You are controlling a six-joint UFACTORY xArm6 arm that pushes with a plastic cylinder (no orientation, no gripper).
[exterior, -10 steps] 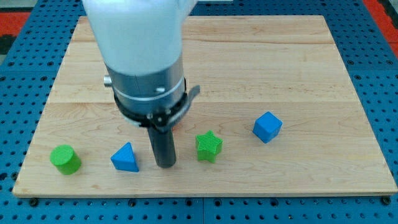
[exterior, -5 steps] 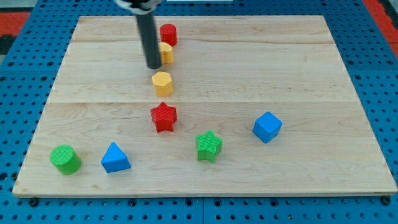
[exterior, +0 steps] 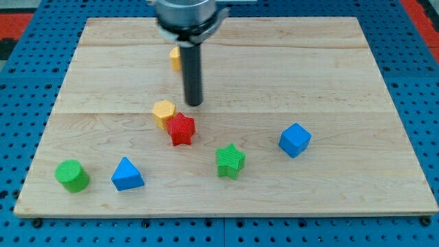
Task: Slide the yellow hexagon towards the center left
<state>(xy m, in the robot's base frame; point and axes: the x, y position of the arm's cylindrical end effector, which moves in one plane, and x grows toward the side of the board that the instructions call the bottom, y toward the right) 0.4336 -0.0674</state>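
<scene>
We take the red plastic star (exterior: 181, 129) as our landmark on the pale wooden board (exterior: 329, 89). The yellow plastic hexagon (exterior: 164, 112) touches its upper left. Our arm carries no claw, only a dark rod; my tip (exterior: 195, 103) stands just up and to the right of the star, near the hexagon but apart from it. Behind the rod, well above the star, another yellow block (exterior: 176, 58) peeks out. No writing is legible.

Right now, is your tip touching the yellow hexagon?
Apart. The camera view shows bare wood between my tip and the yellow hexagon, which lies toward the view's lower left of it, against the red star.
</scene>
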